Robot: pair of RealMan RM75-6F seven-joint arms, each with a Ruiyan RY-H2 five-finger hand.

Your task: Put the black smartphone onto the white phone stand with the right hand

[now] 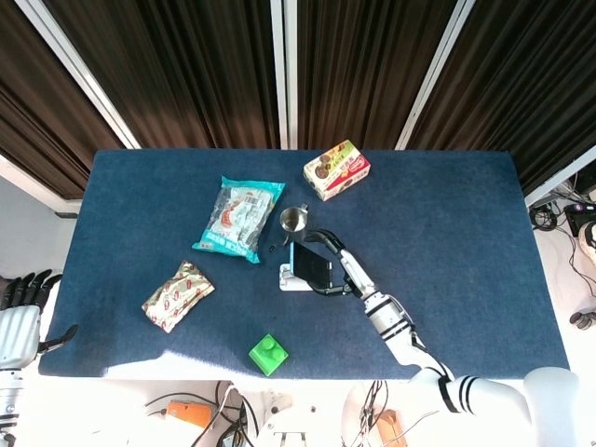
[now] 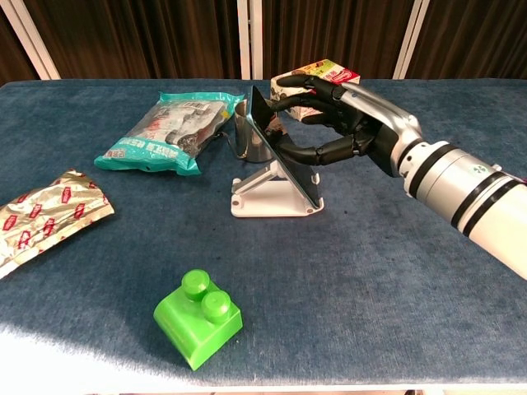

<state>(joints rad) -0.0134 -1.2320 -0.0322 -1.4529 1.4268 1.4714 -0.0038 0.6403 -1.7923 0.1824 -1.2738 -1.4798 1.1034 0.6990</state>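
Note:
The black smartphone [image 2: 296, 177] leans tilted on the white phone stand [image 2: 268, 196] near the middle of the blue table; in the head view the smartphone [image 1: 310, 265] covers most of the stand [image 1: 285, 277]. My right hand [image 2: 346, 123] is just right of it, fingers spread wide around the phone's upper edge and front. The thumb lies against the phone's front, while the upper fingers stand off its top edge. From above, the right hand [image 1: 340, 265] brackets the phone's far and near ends. My left hand [image 1: 20, 307] hangs off the table's left edge, empty, fingers apart.
A steel cup [image 2: 247, 132] stands right behind the stand. A teal snack bag [image 2: 169, 127] lies to its left, a cookie box [image 2: 317, 76] behind my right hand. A foil packet [image 2: 45, 214] and a green brick [image 2: 198, 319] lie nearer the front edge.

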